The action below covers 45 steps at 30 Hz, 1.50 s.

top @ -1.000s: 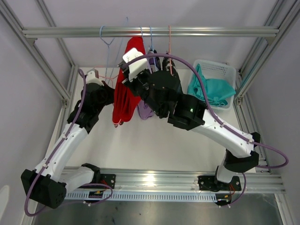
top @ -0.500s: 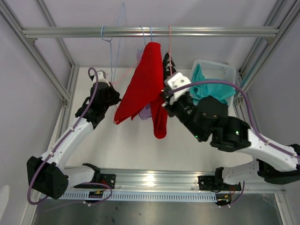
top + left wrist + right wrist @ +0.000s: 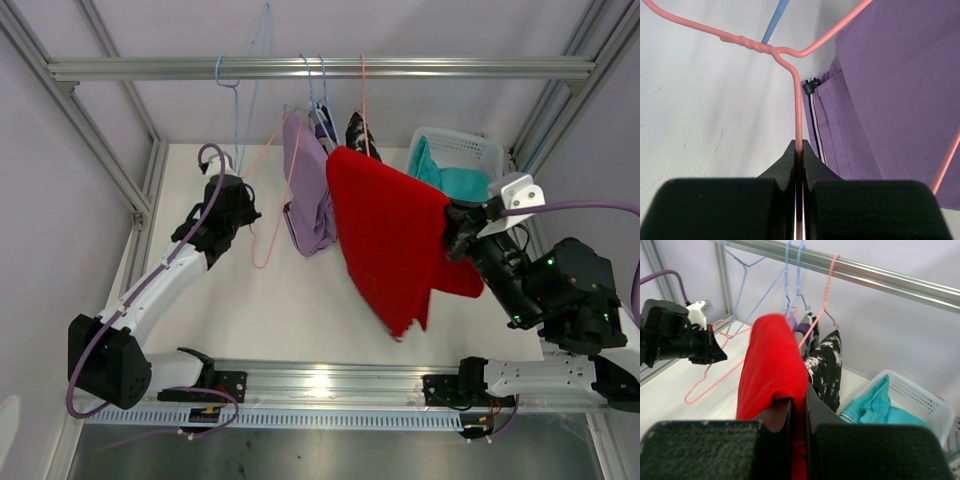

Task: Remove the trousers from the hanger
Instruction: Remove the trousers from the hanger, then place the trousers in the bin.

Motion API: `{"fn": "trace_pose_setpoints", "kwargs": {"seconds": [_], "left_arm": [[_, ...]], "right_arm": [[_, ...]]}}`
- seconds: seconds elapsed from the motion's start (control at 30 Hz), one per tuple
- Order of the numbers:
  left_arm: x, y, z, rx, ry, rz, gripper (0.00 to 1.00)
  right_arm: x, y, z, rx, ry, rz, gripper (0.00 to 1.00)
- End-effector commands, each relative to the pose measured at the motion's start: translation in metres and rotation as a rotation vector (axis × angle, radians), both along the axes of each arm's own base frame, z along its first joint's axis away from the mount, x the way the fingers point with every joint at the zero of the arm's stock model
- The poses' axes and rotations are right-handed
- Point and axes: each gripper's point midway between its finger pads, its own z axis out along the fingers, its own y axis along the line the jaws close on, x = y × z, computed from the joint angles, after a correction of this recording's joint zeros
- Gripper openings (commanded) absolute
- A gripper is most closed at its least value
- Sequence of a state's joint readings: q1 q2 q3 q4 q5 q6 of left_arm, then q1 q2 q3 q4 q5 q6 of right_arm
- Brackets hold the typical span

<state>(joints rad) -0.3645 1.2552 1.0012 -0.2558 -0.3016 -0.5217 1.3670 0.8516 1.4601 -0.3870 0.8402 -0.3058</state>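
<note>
Emptied of its red load since a second ago, the pink hanger [image 3: 797, 110] dangles at left, pinched in the fully closed left gripper [image 3: 799, 150]. Lilac trousers [image 3: 308, 195] hang at centre. Rightward, the red trousers [image 3: 395, 240] drape in mid-air, clamped by the closed right gripper [image 3: 799, 407], near the basket [image 3: 478, 142].

matt red cloth trousers [image 3: 395, 240], smooth pink hanger [image 3: 797, 107]

Before me, itemised:
- one white table [image 3: 250, 310];
- one white lattice basket [image 3: 482, 150], standing at my table's far right corner;
- one aluminium rail [image 3: 450, 68], horizontal, overhead;
- one grey frame post [image 3: 75, 118], left side.
</note>
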Motion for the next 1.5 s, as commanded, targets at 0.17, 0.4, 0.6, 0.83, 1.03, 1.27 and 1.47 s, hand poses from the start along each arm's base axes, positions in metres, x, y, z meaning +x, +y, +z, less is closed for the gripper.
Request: {"fn": "trace_pose_setpoints", "kwargs": {"seconds": [0.17,0.4,0.6,0.83,1.03,1.27,1.47], "left_arm": [[-0.003,-0.006,0.038,-0.01,-0.094,-0.02,0.0],[-0.012,-0.012,0.056,-0.046,-0.132,-0.048,0.0],[-0.02,-0.017,0.07,-0.087,-0.153,-0.075,0.0],[-0.028,-0.017,0.085,-0.114,-0.184,-0.089,0.0],[-0.033,-0.022,0.093,-0.14,-0.195,-0.121,0.0],[-0.037,-0.028,0.099,-0.167,-0.197,-0.156,0.0],[-0.04,-0.03,0.101,-0.176,-0.202,-0.168,0.0]], "right_arm": [[0.001,-0.056,-0.002,0.215,0.036,-0.128,0.0],[0.002,-0.078,-0.029,0.229,0.063,-0.182,0.0],[0.002,-0.099,-0.057,0.224,0.113,-0.253,0.0],[0.004,-0.12,-0.084,0.212,0.158,-0.363,0.0],[0.004,-0.144,-0.098,0.23,0.184,-0.463,0.0],[0.006,-0.147,-0.112,0.192,0.191,-0.56,0.0],[0.007,-0.148,-0.122,0.193,0.191,-0.647,0.0]]}}
